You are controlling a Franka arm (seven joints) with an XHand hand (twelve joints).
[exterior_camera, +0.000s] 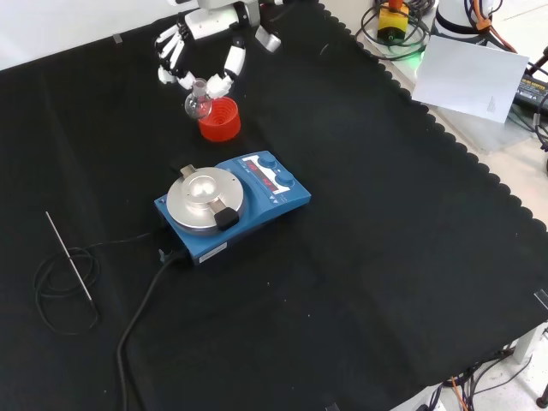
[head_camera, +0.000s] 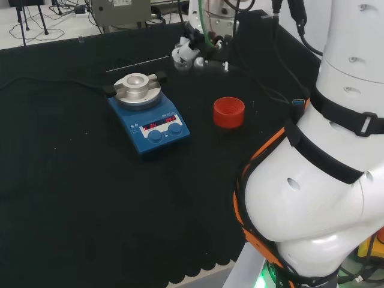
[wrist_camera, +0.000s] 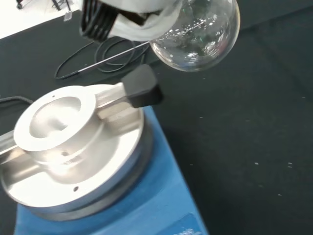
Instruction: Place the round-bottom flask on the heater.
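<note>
The hand [exterior_camera: 201, 51] has its fingers pinched on the neck of a clear round-bottom flask [exterior_camera: 198, 105], which hangs bulb down above the cloth beside a red ribbed ring stand [exterior_camera: 219, 118]. In the head view the hand [head_camera: 191, 51] is behind and to the right of the blue heater [head_camera: 149, 114]. Close up, the flask's bulb [wrist_camera: 198, 34] hangs past the heater's round metal block [wrist_camera: 63, 142] with its bowl-shaped hollow. The heater [exterior_camera: 229, 204] sits nearer the camera than the hand in the front view.
A black cable [exterior_camera: 141, 317] runs from the heater toward the front-view's lower left. A thin metal rod [exterior_camera: 68, 255] lies on a coil of cable there. The arm's white links [head_camera: 324, 168] fill the head view's right. The cloth's scalloped edge [exterior_camera: 479, 171] runs along the right.
</note>
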